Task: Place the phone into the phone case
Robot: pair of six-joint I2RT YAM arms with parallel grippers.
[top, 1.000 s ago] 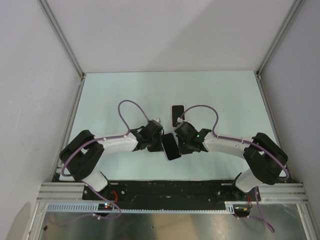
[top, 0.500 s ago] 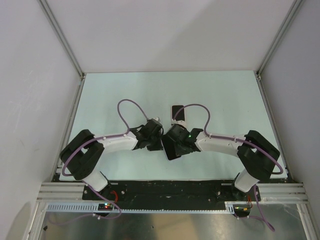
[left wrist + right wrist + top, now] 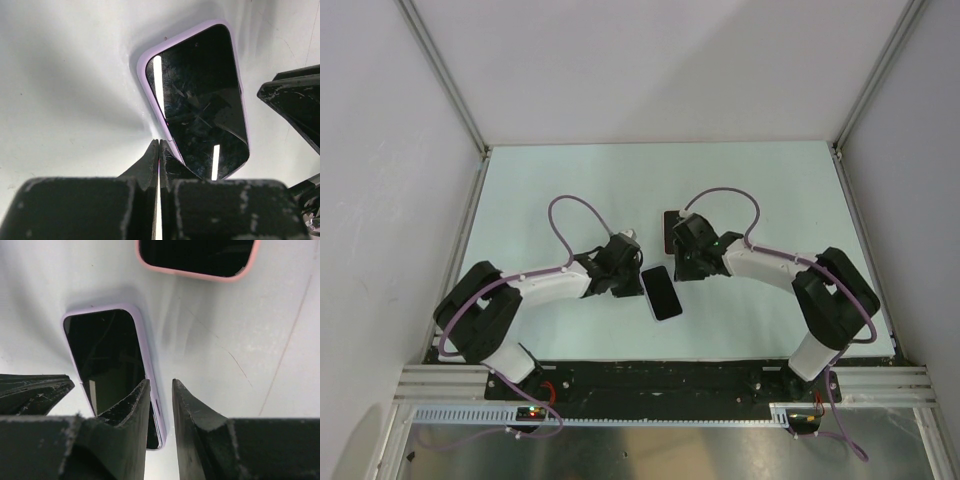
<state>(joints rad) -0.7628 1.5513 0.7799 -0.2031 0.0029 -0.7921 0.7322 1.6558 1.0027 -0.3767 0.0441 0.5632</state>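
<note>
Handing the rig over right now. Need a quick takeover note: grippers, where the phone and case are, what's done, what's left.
Left gripper: fingers shut, empty, tips beside one long edge of the lilac phone case; contact unclear.
Right gripper: fingers narrowly apart, empty, above the case's other long edge.
Black phone: flat, screen up, inside the lilac case on the pale table, between the arms. A dark slab with a pink rim lies further back.
Done: phone looks seated, lilac rim along every visible edge.
Left: probably check the corners, then back both arms off.
</note>
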